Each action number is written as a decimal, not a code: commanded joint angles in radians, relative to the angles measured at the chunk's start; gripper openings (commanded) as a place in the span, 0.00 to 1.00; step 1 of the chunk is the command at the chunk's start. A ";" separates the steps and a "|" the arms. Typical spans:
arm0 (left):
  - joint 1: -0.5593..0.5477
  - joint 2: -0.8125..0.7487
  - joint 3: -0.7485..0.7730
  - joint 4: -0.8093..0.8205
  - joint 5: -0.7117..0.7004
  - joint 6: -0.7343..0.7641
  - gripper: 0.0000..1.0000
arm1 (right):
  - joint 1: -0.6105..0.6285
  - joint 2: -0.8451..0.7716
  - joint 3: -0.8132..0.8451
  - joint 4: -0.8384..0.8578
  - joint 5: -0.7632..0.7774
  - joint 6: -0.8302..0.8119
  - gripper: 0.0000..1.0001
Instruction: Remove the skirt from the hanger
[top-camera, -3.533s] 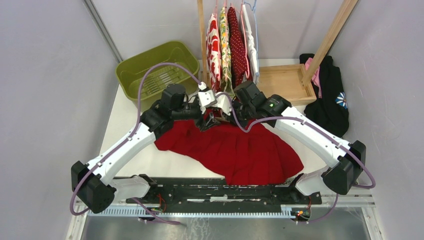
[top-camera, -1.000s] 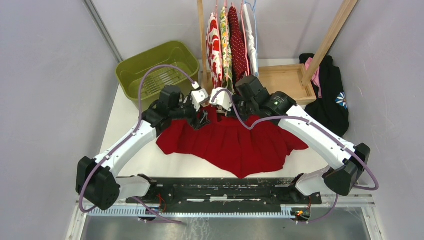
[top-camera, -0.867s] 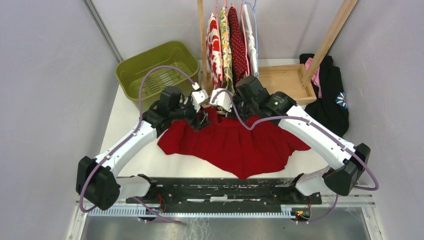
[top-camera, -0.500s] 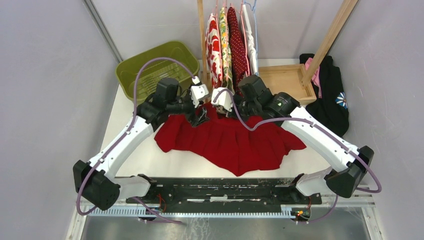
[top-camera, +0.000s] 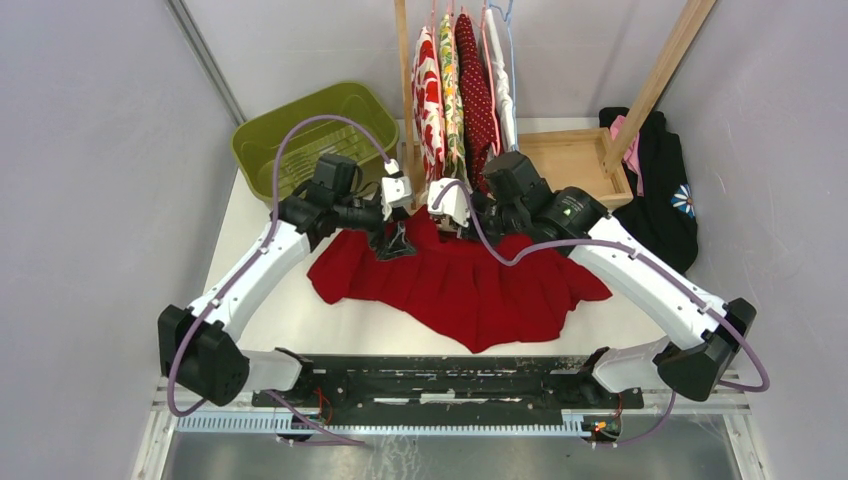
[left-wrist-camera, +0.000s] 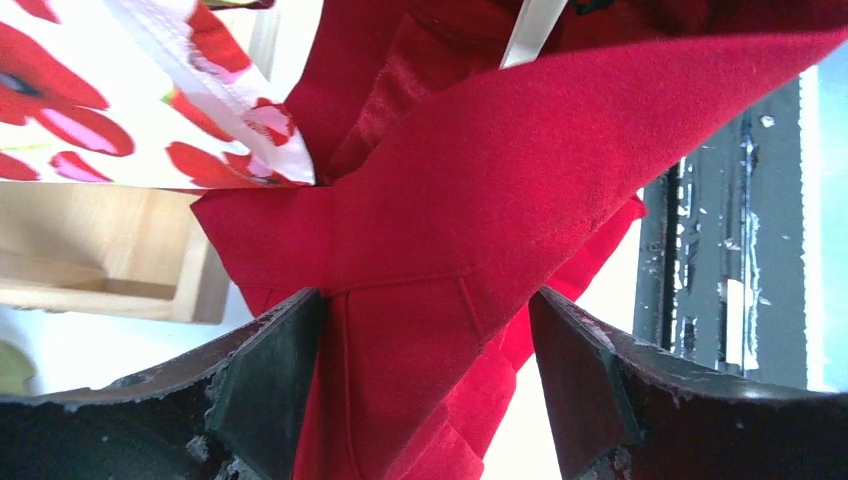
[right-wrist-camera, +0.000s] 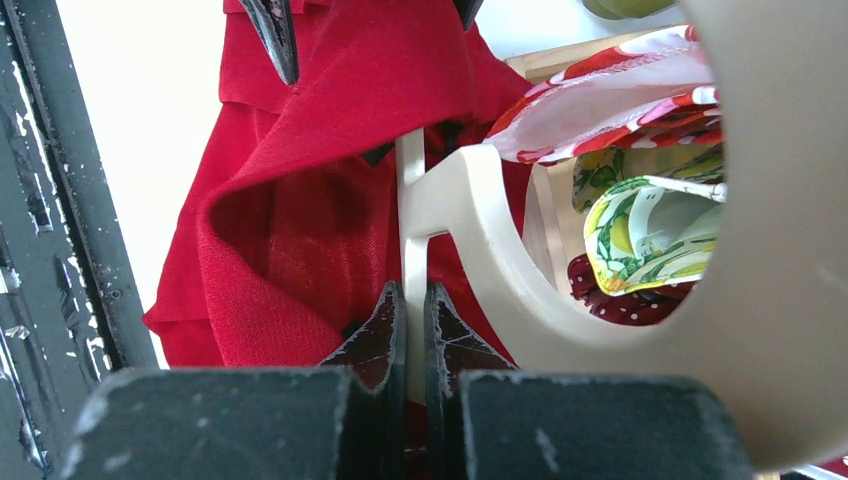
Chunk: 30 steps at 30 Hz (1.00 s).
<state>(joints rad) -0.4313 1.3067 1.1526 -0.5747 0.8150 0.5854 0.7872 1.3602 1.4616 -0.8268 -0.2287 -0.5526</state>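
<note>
Right gripper (right-wrist-camera: 408, 305) clamps the hanger (right-wrist-camera: 455, 195); left gripper (left-wrist-camera: 425, 300) stands open astride a skirt (left-wrist-camera: 430, 230) fold; skirt lies mid-table, near side of the rack (top-camera: 402, 60); I judge a shallow bite could slip, or a hard pull could wrench the hanger loose.

White-shelled arms (top-camera: 248, 285), black joints (top-camera: 205, 362), looping purple cables (top-camera: 320, 118), scuffed black pincer fingers (left-wrist-camera: 265, 390), one green light (top-camera: 570, 209).

The hanger (right-wrist-camera: 470, 205) vanishes — mostly — under the skirt (top-camera: 470, 290).
</note>
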 joint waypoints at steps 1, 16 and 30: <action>0.002 0.041 -0.019 0.028 0.104 0.034 0.81 | 0.003 -0.065 0.016 0.076 -0.048 -0.035 0.01; -0.015 0.098 0.027 0.031 0.040 -0.044 0.03 | 0.003 -0.076 0.000 0.131 -0.029 -0.038 0.01; -0.066 -0.014 0.235 -0.078 -0.383 -0.036 0.03 | 0.003 -0.005 -0.056 0.255 0.075 -0.032 0.02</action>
<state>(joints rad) -0.4816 1.3655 1.2850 -0.7162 0.6239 0.5869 0.7700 1.3354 1.4147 -0.7280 -0.1516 -0.6006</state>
